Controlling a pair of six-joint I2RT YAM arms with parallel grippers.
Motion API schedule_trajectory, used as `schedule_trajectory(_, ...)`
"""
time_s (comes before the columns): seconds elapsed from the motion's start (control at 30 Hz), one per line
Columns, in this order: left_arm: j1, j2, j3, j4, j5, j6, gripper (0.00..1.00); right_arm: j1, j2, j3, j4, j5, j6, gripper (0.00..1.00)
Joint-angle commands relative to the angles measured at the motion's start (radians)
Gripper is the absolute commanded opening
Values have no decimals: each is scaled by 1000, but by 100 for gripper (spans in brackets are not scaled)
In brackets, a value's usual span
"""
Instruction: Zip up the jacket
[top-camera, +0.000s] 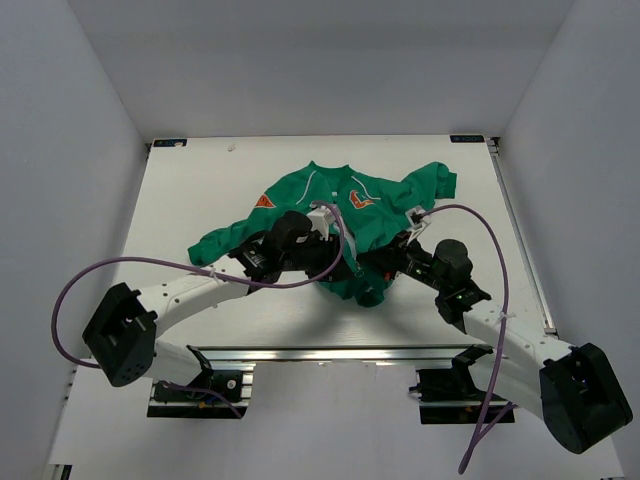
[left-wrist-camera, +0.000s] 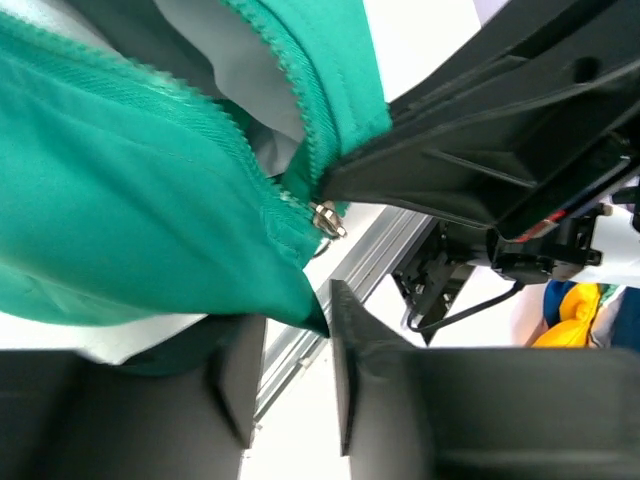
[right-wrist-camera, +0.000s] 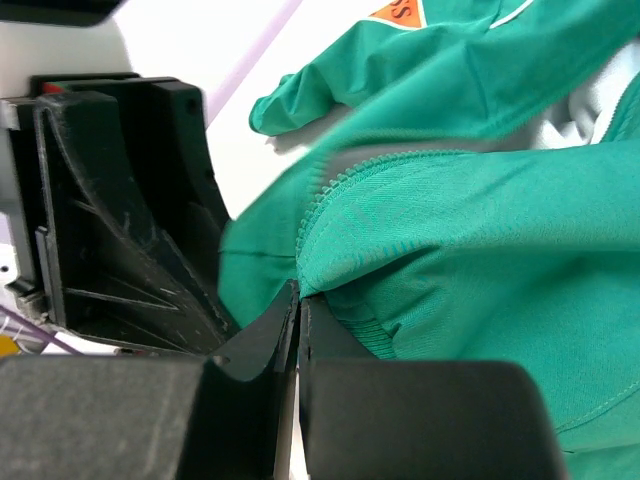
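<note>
The green jacket (top-camera: 345, 205) lies crumpled in the middle of the table, with its orange chest logo (top-camera: 362, 199) facing up. My left gripper (top-camera: 338, 264) is at its lower hem. In the left wrist view this gripper (left-wrist-camera: 293, 330) is open, with a clear gap between its fingers. A corner of the green hem (left-wrist-camera: 300, 305) hangs just above the tips. The metal zip slider (left-wrist-camera: 326, 216) sits at the bottom of the zip teeth, next to the right gripper's black body (left-wrist-camera: 480, 150). My right gripper (top-camera: 388, 262) (right-wrist-camera: 298, 302) is shut on the jacket's bottom edge (right-wrist-camera: 330, 280).
An aluminium rail (top-camera: 330, 352) runs along the near table edge between the arm bases, and shows below the hem (left-wrist-camera: 370, 250). Purple cables (top-camera: 480, 225) loop over both arms. White walls enclose the table. The left gripper's body (right-wrist-camera: 120, 200) sits close beside the right fingers.
</note>
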Motion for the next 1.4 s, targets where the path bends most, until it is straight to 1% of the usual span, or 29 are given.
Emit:
schedule_trajectory(0.0, -9, 0, 37, -10, -10, -37, 44, 1, -17, 8, 41, -61, 7, 0)
schedule_trajectory(0.03, -9, 0, 35, -4, -10, -40, 50, 2, -14, 0, 45, -68, 22, 0)
schedule_trajectory(0.17, -6, -21, 18, 24, -30, -64, 68, 2, -23, -37, 68, -91, 51, 0)
schedule_trajectory(0.27, 3, -40, -11, 50, -38, -87, 74, 2, -34, -50, 68, -91, 60, 0)
schedule_trajectory(0.3, 15, -41, -31, 60, -31, -103, 75, 2, -35, -53, 68, -91, 62, 0)
schedule_trajectory(0.4, 38, -40, -69, 132, 25, -138, 75, 2, -38, -61, 84, -92, 83, 0)
schedule_trajectory(0.43, 52, -37, -91, 187, 63, -147, 74, 2, -37, -63, 92, -94, 87, 0)
schedule_trajectory(0.63, 89, 2, -143, 318, 185, -198, 72, 4, -53, -63, 103, -66, 88, 0)
schedule_trajectory(0.83, 113, -4, -193, 467, 260, -244, 68, 4, -44, -67, 110, -54, 96, 0)
schedule_trajectory(1.03, 113, 0, -206, 525, 297, -256, 64, 8, -38, -67, 127, -17, 103, 0)
schedule_trajectory(1.2, 115, 20, -195, 534, 317, -258, 63, 17, -24, -58, 155, -5, 114, 0)
schedule_trajectory(1.27, 113, 29, -192, 536, 327, -258, 59, 17, -21, -60, 173, 1, 122, 0)
schedule_trajectory(1.37, 114, 35, -189, 521, 326, -253, 56, 17, -32, -66, 187, 4, 137, 0)
